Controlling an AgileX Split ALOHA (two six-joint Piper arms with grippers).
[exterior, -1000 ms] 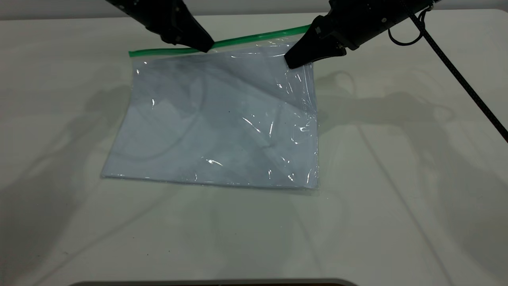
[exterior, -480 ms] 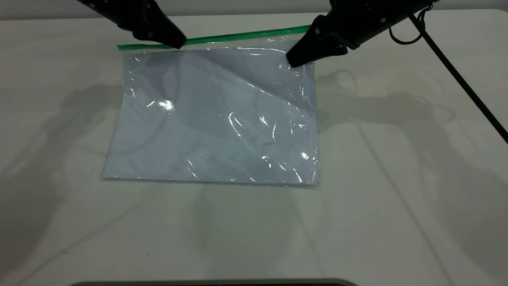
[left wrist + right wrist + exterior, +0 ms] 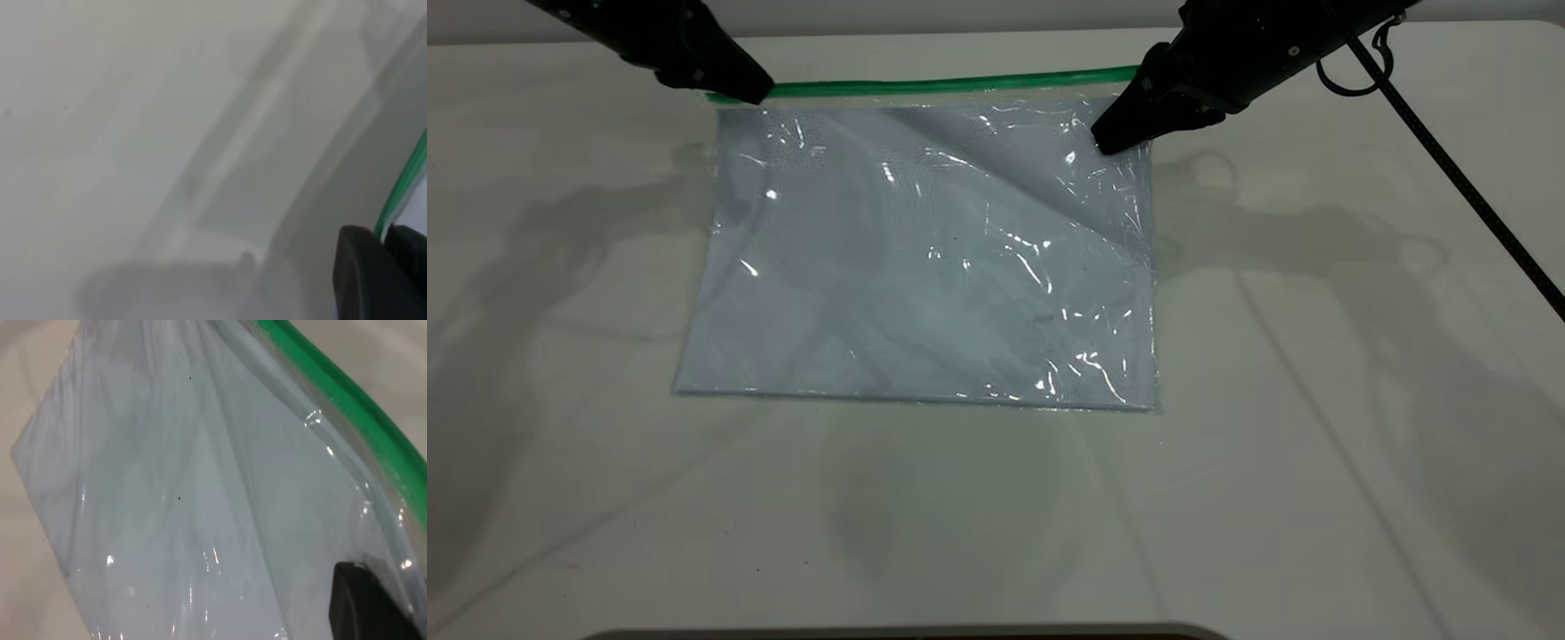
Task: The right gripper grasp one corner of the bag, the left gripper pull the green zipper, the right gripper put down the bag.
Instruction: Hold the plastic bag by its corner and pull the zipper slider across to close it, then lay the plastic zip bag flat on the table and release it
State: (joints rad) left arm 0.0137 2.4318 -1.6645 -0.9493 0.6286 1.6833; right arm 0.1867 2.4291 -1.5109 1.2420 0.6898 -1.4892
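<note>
Our left gripper [image 3: 751, 92] has slid along the zipper [image 3: 951, 86] to its end, upper left of the frame, pinched shut on it. Our right gripper [image 3: 1112, 142] still pinches the bag [image 3: 925, 267] corner, upper right. We think setting down comes next.

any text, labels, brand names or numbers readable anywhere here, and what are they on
None: no word, label, brand, number or sign shows in any view.
The bag: clear plastic over blank white sheets, no print.
The green zipper: plain strip, no lettering.
The left pincer, the right pincer and the table: unmarked.
</note>
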